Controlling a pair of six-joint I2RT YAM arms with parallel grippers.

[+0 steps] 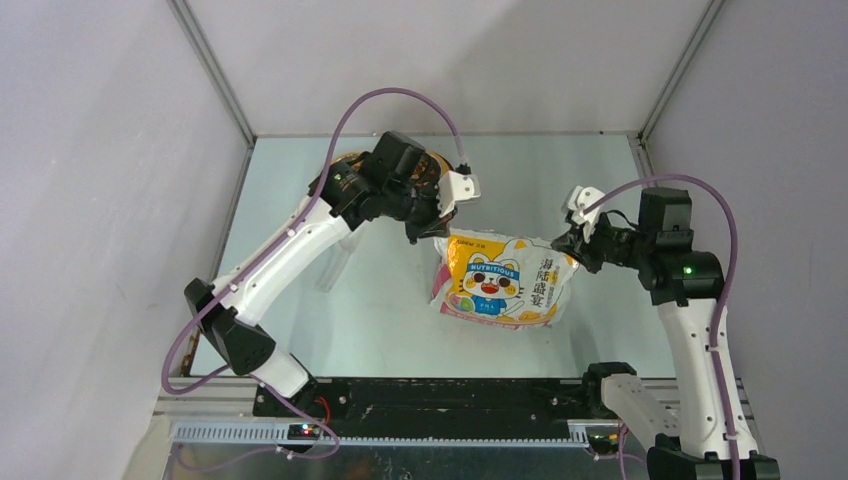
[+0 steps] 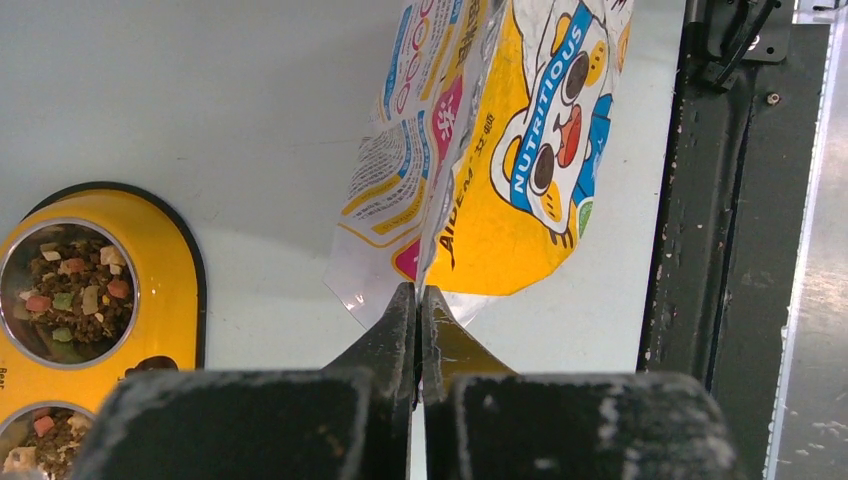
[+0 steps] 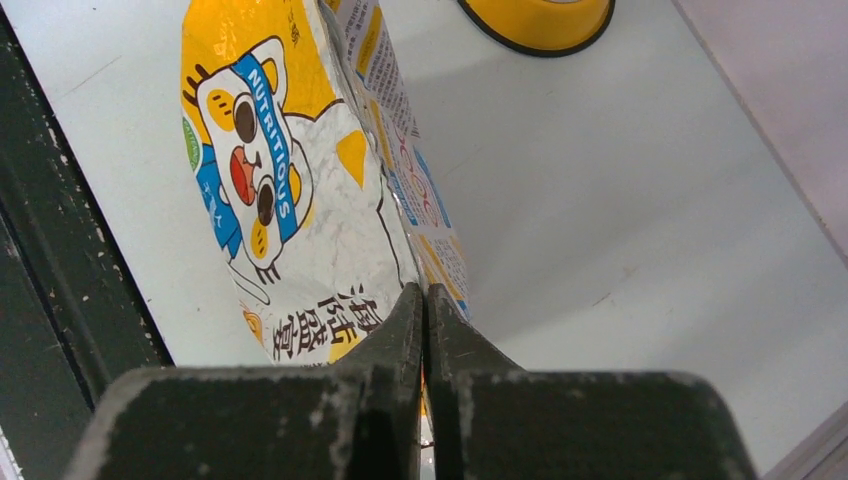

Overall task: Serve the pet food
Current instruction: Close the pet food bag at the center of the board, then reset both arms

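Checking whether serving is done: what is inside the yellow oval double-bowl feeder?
Brown, reddish and pale kibble pieces lie in both metal bowls of the yellow oval feeder; the second bowl is mostly out of view.

Soft, even white light falls from above. The table point(image 1: 400, 340) reads bright, with faint blurred shadows beside the bag point(image 3: 300, 200). The bag's glossy film carries mild glare. In both wrist views, the near fingers point(image 2: 390, 340) look dark and unfocused.
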